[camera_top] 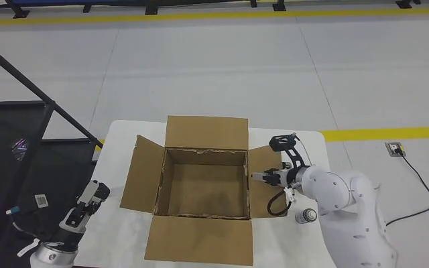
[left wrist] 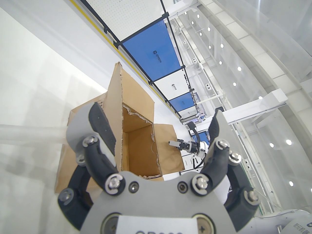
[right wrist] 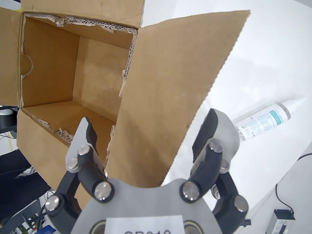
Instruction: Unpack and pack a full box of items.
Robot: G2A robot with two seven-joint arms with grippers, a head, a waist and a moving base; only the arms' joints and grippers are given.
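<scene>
An open cardboard box [camera_top: 204, 189] stands mid-table with all its flaps spread; its inside looks empty [right wrist: 73, 74]. My right gripper [camera_top: 258, 177] hovers open over the box's right flap [right wrist: 170, 86], and that flap's edge runs between its fingers [right wrist: 148, 132]. A clear bottle with a white cap [right wrist: 265, 119] [camera_top: 308, 215] rests on the table beside that flap, close to the right arm. My left gripper [camera_top: 99, 191] is open and holds nothing at the table's left front corner, pointing at the box [left wrist: 158, 125]. The right gripper [left wrist: 173, 143] shows beyond the box.
The white table [camera_top: 127, 134] ends close behind and beside the box. A black frame with dark netting [camera_top: 33, 154] stands left of the table. A cable and a floor socket [camera_top: 394, 149] lie to the right.
</scene>
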